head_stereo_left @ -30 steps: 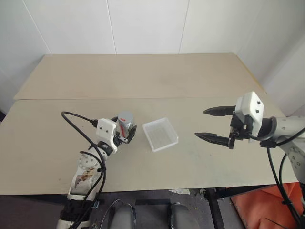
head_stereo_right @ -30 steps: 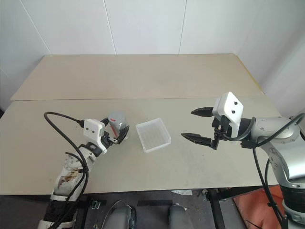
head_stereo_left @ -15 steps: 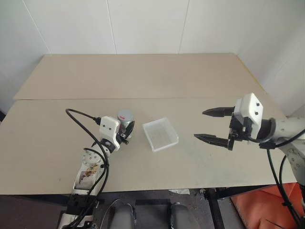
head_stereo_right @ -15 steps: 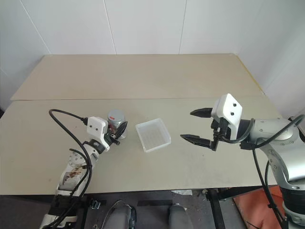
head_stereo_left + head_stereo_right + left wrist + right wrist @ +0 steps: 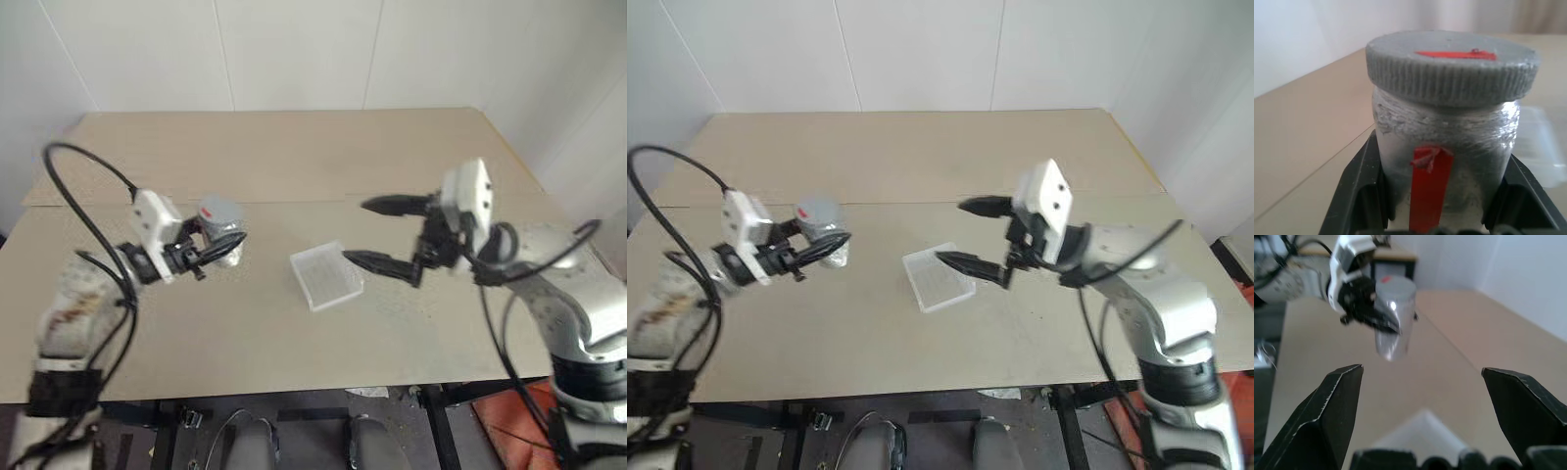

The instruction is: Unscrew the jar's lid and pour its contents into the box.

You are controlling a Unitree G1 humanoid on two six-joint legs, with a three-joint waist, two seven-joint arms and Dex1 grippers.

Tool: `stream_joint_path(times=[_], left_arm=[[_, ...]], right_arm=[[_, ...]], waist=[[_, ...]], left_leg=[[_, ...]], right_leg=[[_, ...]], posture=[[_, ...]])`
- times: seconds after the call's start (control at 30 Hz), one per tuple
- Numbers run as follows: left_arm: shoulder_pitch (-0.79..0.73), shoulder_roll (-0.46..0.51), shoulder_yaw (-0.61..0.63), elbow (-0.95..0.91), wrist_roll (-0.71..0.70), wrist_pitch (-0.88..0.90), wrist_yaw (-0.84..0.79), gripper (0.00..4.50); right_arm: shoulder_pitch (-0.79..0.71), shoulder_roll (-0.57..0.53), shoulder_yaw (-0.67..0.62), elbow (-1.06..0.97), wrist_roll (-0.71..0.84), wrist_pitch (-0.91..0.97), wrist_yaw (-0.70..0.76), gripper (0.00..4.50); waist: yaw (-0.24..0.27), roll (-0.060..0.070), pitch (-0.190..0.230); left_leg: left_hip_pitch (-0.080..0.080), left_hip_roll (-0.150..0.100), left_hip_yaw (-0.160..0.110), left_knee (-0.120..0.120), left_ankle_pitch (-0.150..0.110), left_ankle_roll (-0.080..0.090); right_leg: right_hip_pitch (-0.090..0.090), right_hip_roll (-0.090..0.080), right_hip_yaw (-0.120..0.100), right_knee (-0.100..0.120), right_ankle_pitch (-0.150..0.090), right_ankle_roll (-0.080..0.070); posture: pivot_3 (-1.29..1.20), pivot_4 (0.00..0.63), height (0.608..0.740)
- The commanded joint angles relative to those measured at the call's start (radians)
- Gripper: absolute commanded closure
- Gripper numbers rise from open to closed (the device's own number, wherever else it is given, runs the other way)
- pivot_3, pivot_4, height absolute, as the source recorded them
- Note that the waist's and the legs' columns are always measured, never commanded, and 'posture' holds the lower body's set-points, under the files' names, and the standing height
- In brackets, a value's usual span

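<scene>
One jar, one lid, one box, two robot hands over a desk.

A single silvery jar (image 5: 221, 233) wears one grey lid (image 5: 219, 211) bearing one red mark. One clear plastic box (image 5: 326, 276) sits on the one desk (image 5: 294, 157), made of two panels. The left hand (image 5: 217, 250) and right hand (image 5: 366, 233) each show two black fingers.

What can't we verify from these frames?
- Contents: the lid closes the jar, whose silvery wall hides the inside in every view.
- Jar base: in the left wrist view, cut off by the bottom edge and the left gripper.
- Box: in the right wrist view, blurred, partly behind the right gripper.
</scene>
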Motion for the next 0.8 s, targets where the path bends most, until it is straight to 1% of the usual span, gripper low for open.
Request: stream_joint_path(times=[0.03, 0.13, 0.2, 0.27, 0.37, 0.47, 0.6, 0.8], left_arm=[[-0.062, 0.023, -0.006, 0.047, -0.079, 0.041, -0.138, 2.58], [-0.131, 0.013, -0.042, 0.093, -0.095, 0.063, -0.217, 2.58], [-0.19, -0.015, -0.077, 0.127, -0.098, 0.075, -0.251, 2.58], [-0.237, -0.044, -0.102, 0.16, -0.093, 0.076, -0.277, 2.58], [-0.3, -0.098, -0.13, 0.213, -0.082, 0.076, -0.295, 2.58], [-0.333, -0.138, -0.159, 0.251, -0.055, 0.046, -0.326, 2.58], [-0.346, -0.163, -0.17, 0.27, -0.04, 0.024, -0.347, 2.58], [-0.347, -0.175, -0.164, 0.274, -0.031, 0.014, -0.358, 2.58]], right_arm=[[-0.101, 0.062, 0.014, 0.021, 0.054, 0.074, -0.068, 0.0], [-0.198, 0.14, 0.038, 0.059, 0.078, 0.138, -0.122, 0.0], [-0.264, 0.189, 0.063, 0.097, 0.072, 0.173, -0.158, 0.0], [-0.301, 0.216, 0.082, 0.127, 0.056, 0.188, -0.174, 0.0], [-0.335, 0.239, 0.124, 0.149, 0.022, 0.187, -0.184, 0.0], [-0.359, 0.256, 0.158, 0.175, -0.017, 0.179, -0.193, 0.0], [-0.373, 0.269, 0.166, 0.194, -0.041, 0.182, -0.198, 0.0], [-0.376, 0.268, 0.175, 0.209, -0.063, 0.188, -0.183, 0.0]], waist=[[0.007, 0.0, 0.0], [0.007, 0.0, 0.0], [0.007, 0.0, 0.0], [0.007, 0.0, 0.0], [0.006, 0.0, 0.0], [0.004, 0.0, 0.0], [-0.002, 0.0, 0.0], [0.0, 0.0, 0.0]], left_leg=[[-0.001, 0.0, 0.0, 0.0, 0.0, 0.0], [-0.002, 0.0, 0.0, 0.001, 0.0, 0.0], [-0.002, 0.0, -0.001, 0.001, 0.0, 0.0], [-0.002, 0.0, -0.001, 0.001, 0.0, 0.0], [-0.003, 0.0, -0.001, 0.001, 0.0, 0.0], [-0.004, 0.0, -0.001, 0.002, 0.0, 0.0], [-0.005, 0.001, -0.001, 0.002, 0.0, 0.0], [-0.005, 0.0, -0.001, 0.002, 0.0, 0.0]], right_leg=[[0.0, 0.0, -0.001, -0.001, 0.0, 0.0], [-0.001, 0.0, -0.001, 0.0, 0.0, 0.0], [-0.001, 0.0, -0.001, 0.001, 0.0, 0.0], [-0.001, 0.0, -0.001, 0.001, 0.0, 0.0], [-0.001, 0.0, -0.001, 0.003, 0.0, 0.0], [-0.002, 0.0, -0.001, 0.003, 0.0, 0.0], [-0.003, 0.001, -0.001, 0.003, 0.0, 0.0], [-0.003, 0.001, -0.001, 0.003, 0.0, 0.0]], posture=[[0.0, 0.15, 0.74], [0.0, 0.15, 0.74], [0.0, 0.15, 0.74], [0.0, 0.15, 0.74], [0.0, 0.15, 0.74], [0.0, 0.15, 0.74], [0.0, 0.15, 0.74], [0.0, 0.15, 0.74]])
